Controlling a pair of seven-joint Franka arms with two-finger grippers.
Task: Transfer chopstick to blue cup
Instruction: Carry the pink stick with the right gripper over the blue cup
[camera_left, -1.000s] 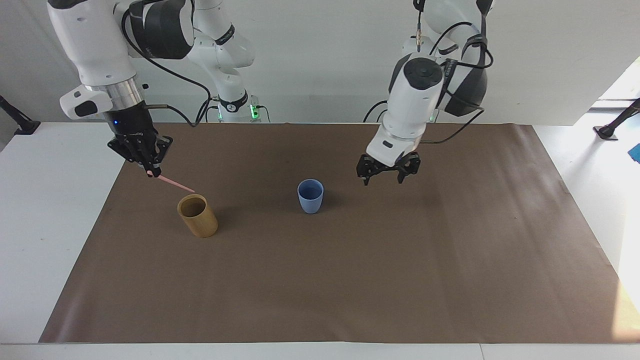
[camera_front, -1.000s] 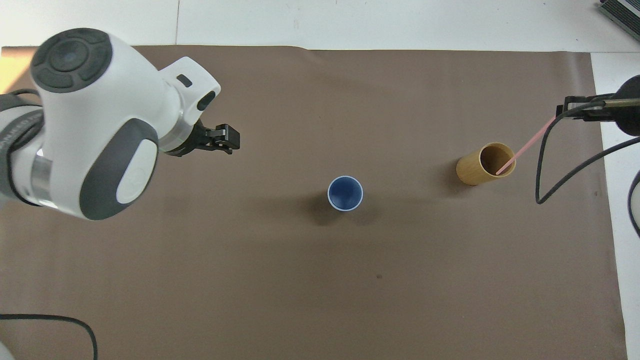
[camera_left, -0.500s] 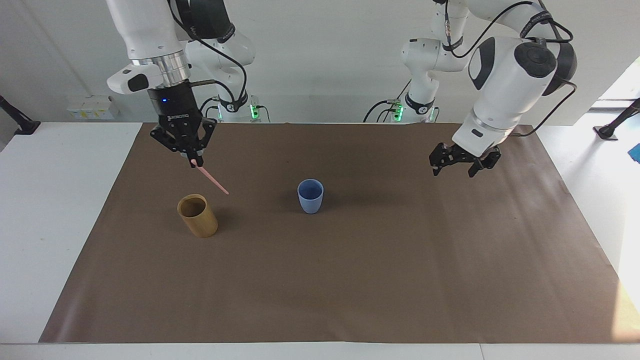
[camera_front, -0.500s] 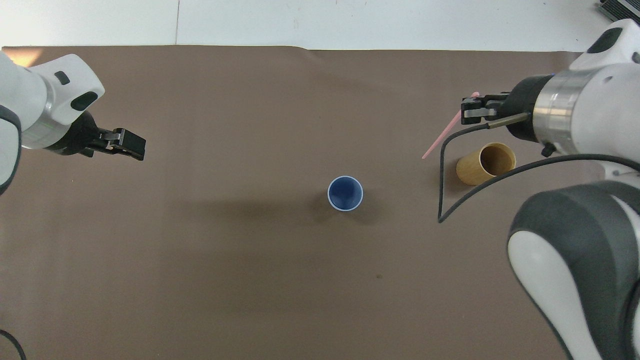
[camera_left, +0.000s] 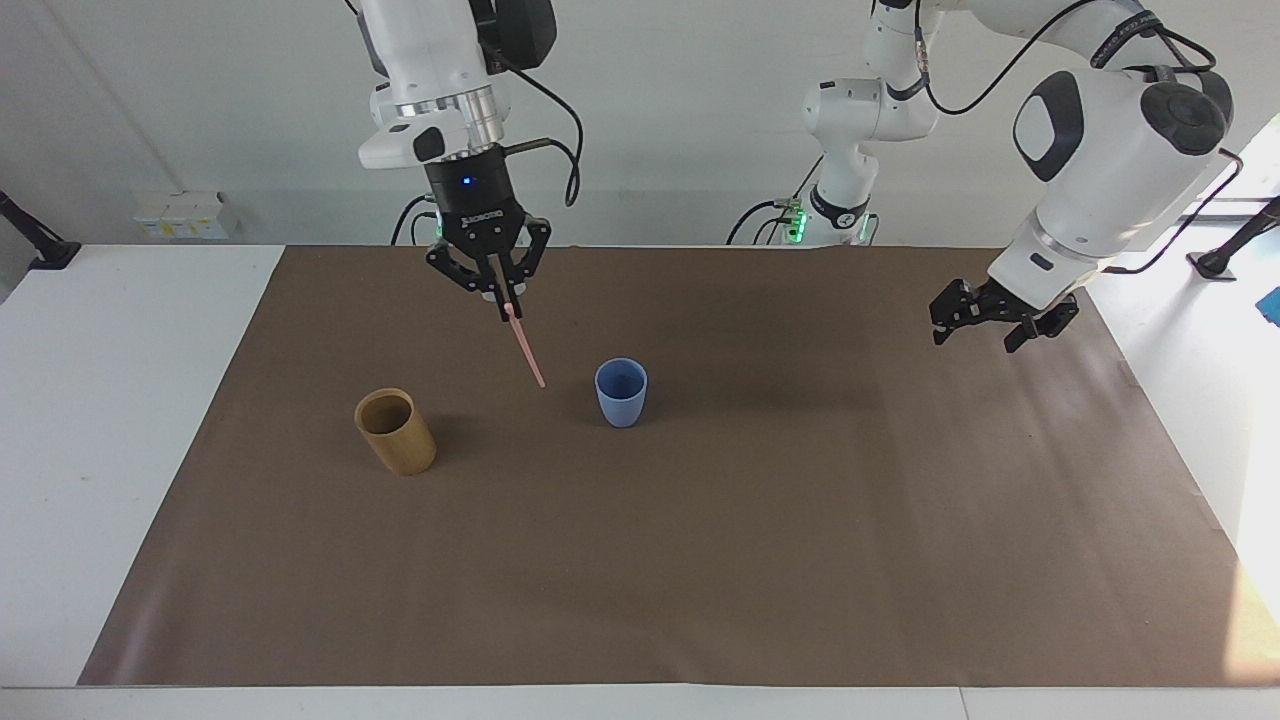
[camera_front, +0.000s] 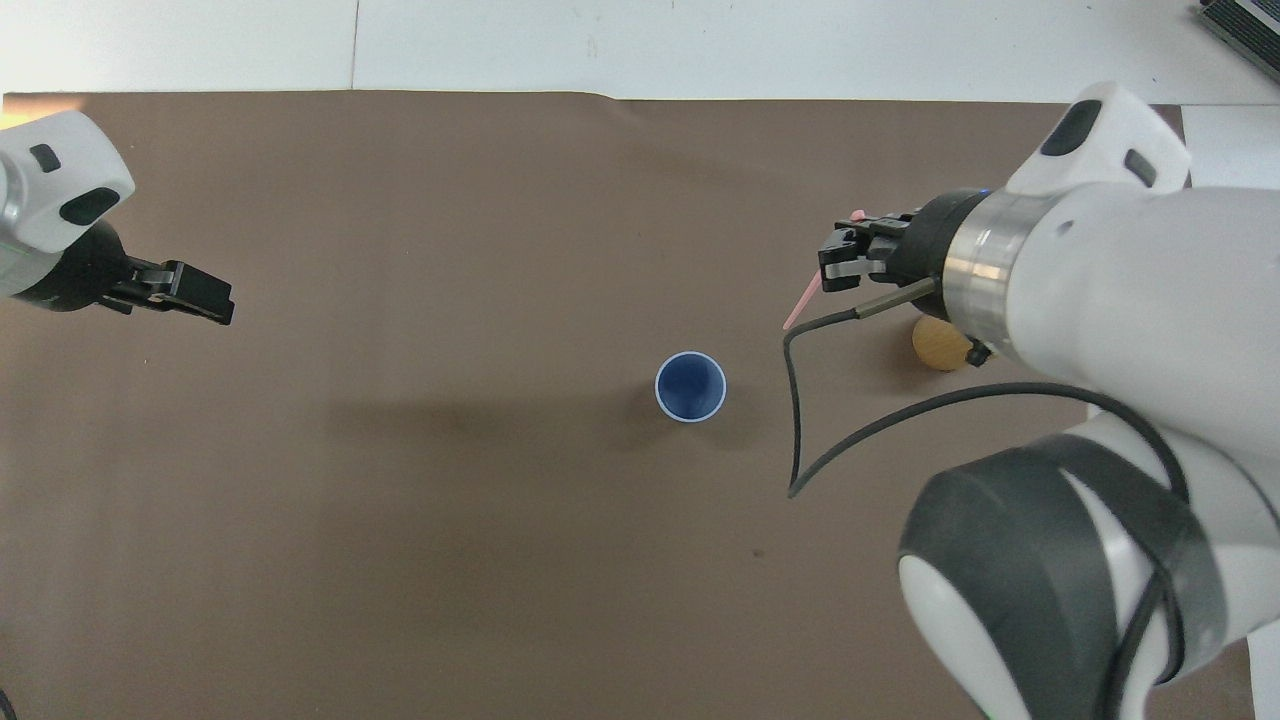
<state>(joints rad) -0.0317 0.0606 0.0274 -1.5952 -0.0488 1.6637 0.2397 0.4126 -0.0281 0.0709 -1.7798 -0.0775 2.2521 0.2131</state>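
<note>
Facing view: right gripper clamped on chopstick, raised, slanting toward blue cup; left gripper spread, empty, moving away. Overhead view: chopstick short of blue cup, tan cup beside. Risk: slanted tip catching rim, tipping cup.

matt brown paper sheet, plastic-looking blue cup

Right gripper hangs raised, pointing down, fingertips pinched together; left gripper moves away spread apart, pointing down.
</note>
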